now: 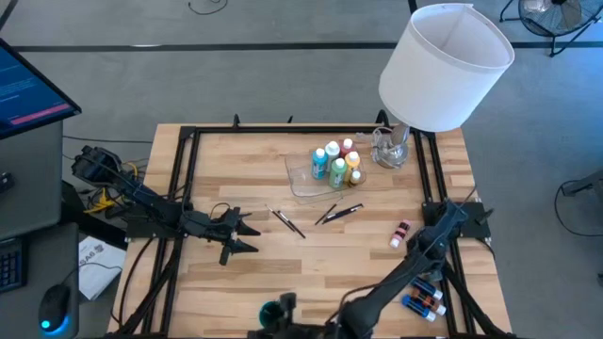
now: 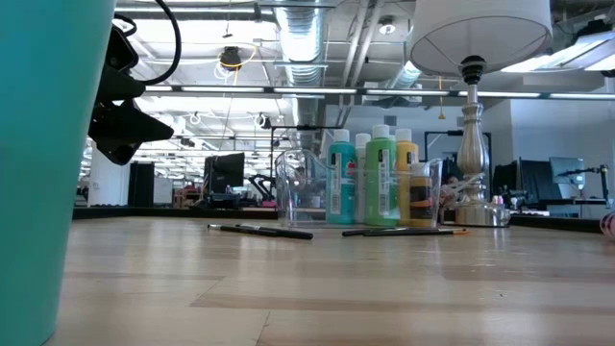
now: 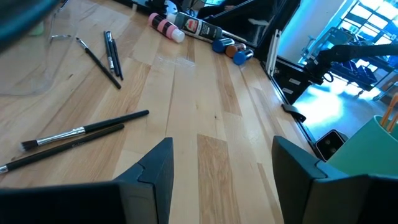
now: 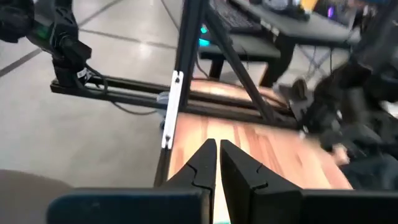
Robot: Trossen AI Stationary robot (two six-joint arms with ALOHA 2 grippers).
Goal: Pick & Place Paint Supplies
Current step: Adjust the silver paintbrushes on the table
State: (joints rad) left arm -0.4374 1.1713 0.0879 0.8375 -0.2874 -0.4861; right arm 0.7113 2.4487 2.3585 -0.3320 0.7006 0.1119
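Observation:
Several white-capped paint bottles (image 1: 335, 162) stand upright in the clear tray (image 1: 303, 179) at the back middle of the table; the low view shows them (image 2: 380, 178) too. Five thin brushes (image 1: 287, 222) (image 1: 337, 213) lie on the wood in front of the tray. A pink bottle (image 1: 400, 234) lies on its side at the right. My left gripper (image 1: 251, 237) hovers open and empty just left of the near brushes (image 3: 74, 134). My right gripper (image 4: 217, 146) is shut at the table's front edge, holding nothing I can see.
A lamp with a big white lampshade (image 1: 448, 66) stands at the back right. More bottles (image 1: 424, 299) lie by the right frame rail. A teal cup (image 2: 48, 163) stands at the front edge. Black frame rails (image 1: 179, 169) run along the table's sides.

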